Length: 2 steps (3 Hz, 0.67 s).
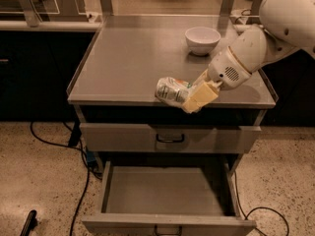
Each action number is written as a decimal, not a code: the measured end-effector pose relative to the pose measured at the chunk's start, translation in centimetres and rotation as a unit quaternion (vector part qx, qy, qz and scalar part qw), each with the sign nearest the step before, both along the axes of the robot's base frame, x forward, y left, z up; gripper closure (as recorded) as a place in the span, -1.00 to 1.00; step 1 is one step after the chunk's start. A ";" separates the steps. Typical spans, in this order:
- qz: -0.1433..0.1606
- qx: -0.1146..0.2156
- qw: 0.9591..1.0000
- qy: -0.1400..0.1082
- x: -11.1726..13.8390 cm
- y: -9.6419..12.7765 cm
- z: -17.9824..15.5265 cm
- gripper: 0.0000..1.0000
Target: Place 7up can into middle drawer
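Note:
My gripper [189,96] is shut on the 7up can [170,89], a dented silvery-white can with green marks. It holds the can on its side, lifted at the front edge of the cabinet top [123,63]. The white arm reaches in from the upper right. The middle drawer [167,191] stands pulled open below, a shallow grey tray with a flat floor and nothing in it. Its black handle [167,230] shows at the bottom edge.
A white bowl [202,38] sits at the back right of the cabinet top. The upper drawer front [123,137] with its black handle [170,138] is closed. Black cables [74,146] lie on the speckled floor to the left and right of the cabinet.

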State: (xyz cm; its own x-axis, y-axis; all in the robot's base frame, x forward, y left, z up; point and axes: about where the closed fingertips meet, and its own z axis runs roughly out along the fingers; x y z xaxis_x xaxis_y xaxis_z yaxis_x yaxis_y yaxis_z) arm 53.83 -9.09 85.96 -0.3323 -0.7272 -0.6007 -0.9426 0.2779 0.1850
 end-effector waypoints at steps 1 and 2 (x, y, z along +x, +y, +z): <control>-0.003 0.003 1.000 -0.011 -1.2 0.5 -0.6 1.00; -0.032 0.034 0.998 -0.038 -4.4 1.0 -0.8 1.00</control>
State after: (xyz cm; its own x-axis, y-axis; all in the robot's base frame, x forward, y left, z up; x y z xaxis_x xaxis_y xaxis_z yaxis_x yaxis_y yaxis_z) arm 49.42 -8.06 85.17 -0.3291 -0.6627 -0.6727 -0.9350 0.3281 0.1342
